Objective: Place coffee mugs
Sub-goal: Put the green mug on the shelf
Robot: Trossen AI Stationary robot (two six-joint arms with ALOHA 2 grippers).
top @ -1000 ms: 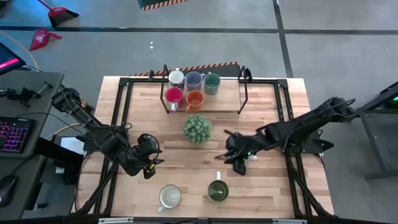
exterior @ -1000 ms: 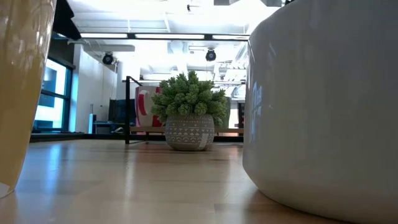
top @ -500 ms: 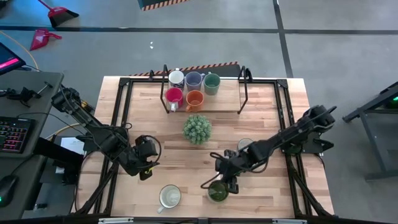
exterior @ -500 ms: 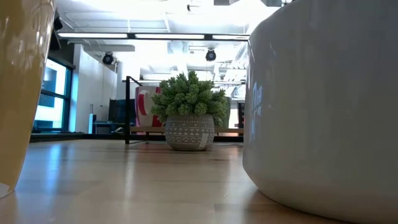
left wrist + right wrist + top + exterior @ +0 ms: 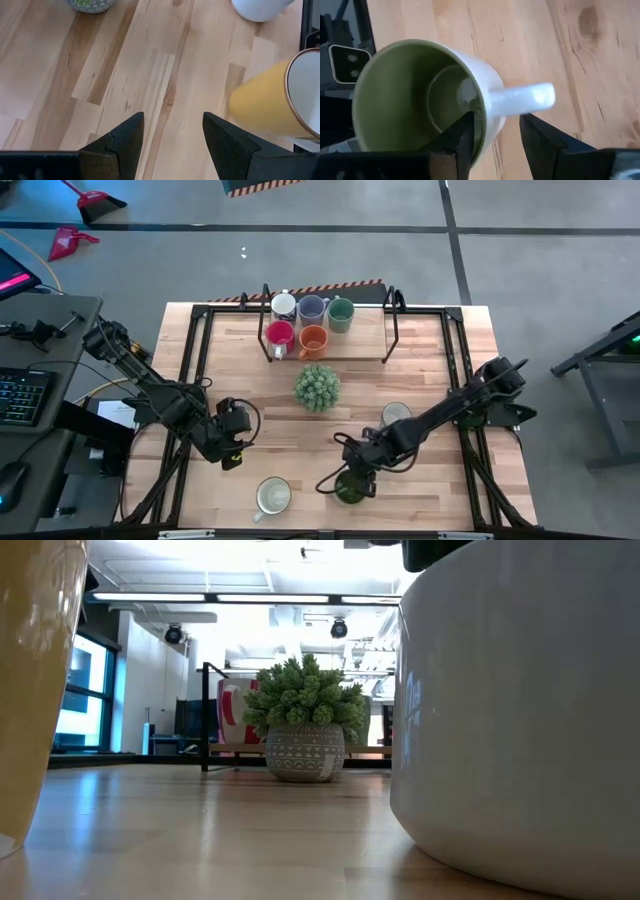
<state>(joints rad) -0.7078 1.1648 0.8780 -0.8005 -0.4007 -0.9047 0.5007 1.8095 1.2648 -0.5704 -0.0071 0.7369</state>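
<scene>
On the wooden tabletop [image 5: 290, 435] both dark arms are reaching inward, the largest things in sight. Far across from the right claw, a black rack [image 5: 325, 325] is holding five mugs — a white one [image 5: 284, 306], a pale blue one [image 5: 312, 308] and a green one [image 5: 341, 312] in the far row, a red one [image 5: 280, 335] and an orange one [image 5: 313, 338] nearer. Between the rack and the claws the spiky plant [image 5: 317, 387] is standing in its patterned pot.

The right claw [image 5: 495, 135] is hanging directly over the green-lined mug [image 5: 350, 487] at the near edge — its fingers [image 5: 457, 142] are spread, one at the mug's rim and the other beside the white handle [image 5: 522, 97], with the mug's wall between them; whether they are touching it, I cannot tell. A grey mug [image 5: 396, 415] is sitting just behind that arm.

The left claw [image 5: 233, 442] is waiting released above bare wood, and the cream mug [image 5: 273, 495] is standing near it, toward the table's front edge. In the left wrist view that mug's side is looking yellow [image 5: 267, 102].
</scene>
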